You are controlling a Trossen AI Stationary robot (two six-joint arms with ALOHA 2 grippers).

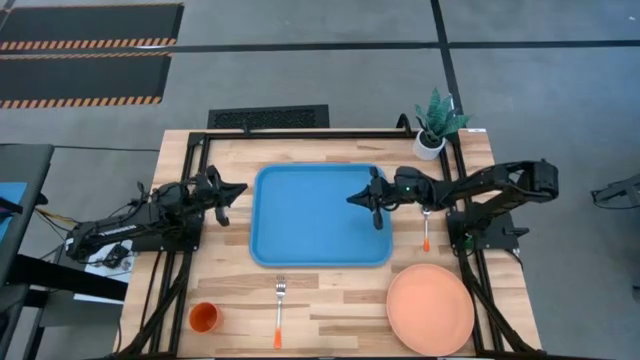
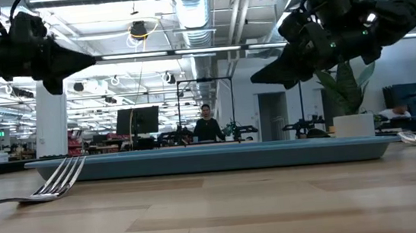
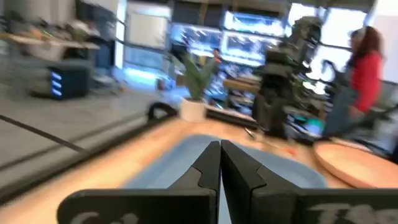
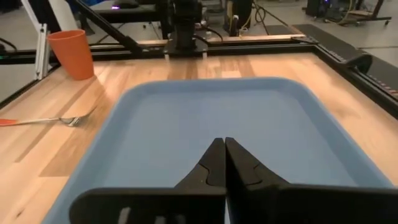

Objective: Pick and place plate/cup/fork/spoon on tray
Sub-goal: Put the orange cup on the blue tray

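The spoon [image 1: 425, 228] lies on the table [image 1: 330, 310] just beside the tray [image 1: 300, 215], behind the right gripper [image 1: 362, 199], its long axis across that arm's reach. The right gripper hovers over the tray, fingers pressed together, holding nothing; it is nearer the spoon. The left gripper [image 1: 232, 190], also pressed together, is moving beside the tray's opposite edge.
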